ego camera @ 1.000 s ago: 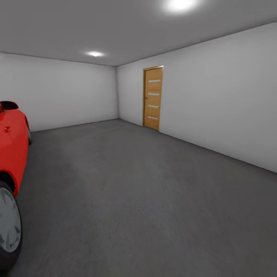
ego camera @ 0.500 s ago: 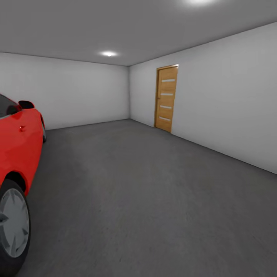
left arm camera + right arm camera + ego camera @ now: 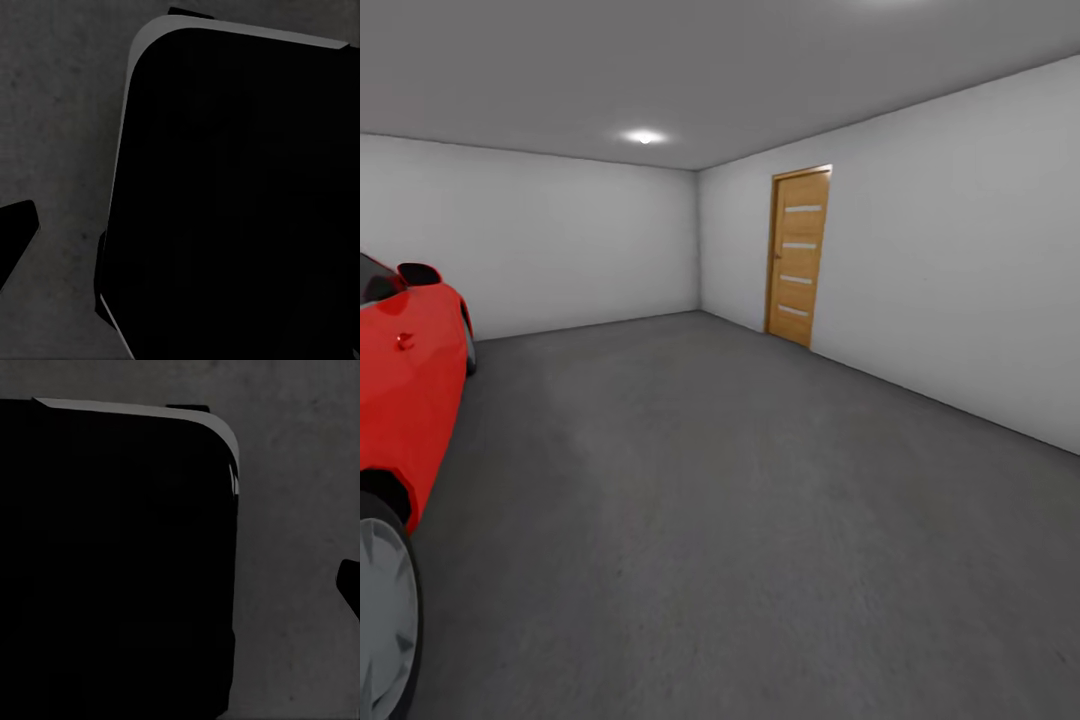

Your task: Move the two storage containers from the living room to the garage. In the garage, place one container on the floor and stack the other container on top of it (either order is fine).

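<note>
**Garage ahead, my arms down by the base**

Pale grey walls (image 3: 560, 240) close off a bare garage, and its dark grey floor (image 3: 740, 520) runs rough and concrete-like from my feet to the far corner. A red car (image 3: 405, 390) stands at my left side, its rear wheel (image 3: 382, 610) close by and partly cut off at the edge of my head view. A wooden door (image 3: 798, 256) with pale slats sits shut in the wall to my right, well apart from the car. One ceiling light (image 3: 644, 136) glows near the far wall.

From both wrists I look down on the same grey floor (image 3: 52, 112) beside a big black rounded body (image 3: 240, 202) with a thin pale rim, seen again from my right wrist (image 3: 112, 562). Whether my jaws stand open or closed on either side I cannot tell. The storage containers are nowhere in front of me.
</note>
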Tool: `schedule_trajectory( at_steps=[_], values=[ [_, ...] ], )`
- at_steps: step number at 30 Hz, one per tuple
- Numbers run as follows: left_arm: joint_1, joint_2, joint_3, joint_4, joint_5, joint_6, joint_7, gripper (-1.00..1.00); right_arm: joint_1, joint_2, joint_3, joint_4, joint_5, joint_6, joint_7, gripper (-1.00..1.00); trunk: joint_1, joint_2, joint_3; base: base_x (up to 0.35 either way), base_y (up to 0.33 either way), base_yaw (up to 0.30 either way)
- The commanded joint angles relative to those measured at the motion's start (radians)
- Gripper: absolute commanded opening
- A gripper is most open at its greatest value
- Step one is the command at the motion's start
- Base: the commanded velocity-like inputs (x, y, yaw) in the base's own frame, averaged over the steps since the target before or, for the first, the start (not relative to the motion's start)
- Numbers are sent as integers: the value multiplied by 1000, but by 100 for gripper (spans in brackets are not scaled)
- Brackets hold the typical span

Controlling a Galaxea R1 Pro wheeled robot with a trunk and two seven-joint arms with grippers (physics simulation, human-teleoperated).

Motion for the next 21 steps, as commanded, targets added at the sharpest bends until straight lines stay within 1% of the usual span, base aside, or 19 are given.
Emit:
schedule_trajectory(
  at_steps=[1,21],
  values=[
    [0,0,0,0,5,-2,1,100,0,0,0,1,1,-5,0,100,1,0,-1,326,110,0],
    [0,0,0,0,4,-9,1,100,0,0,1,1,2,-8,0,100,1,0,-1,326,131,0]
  ],
)
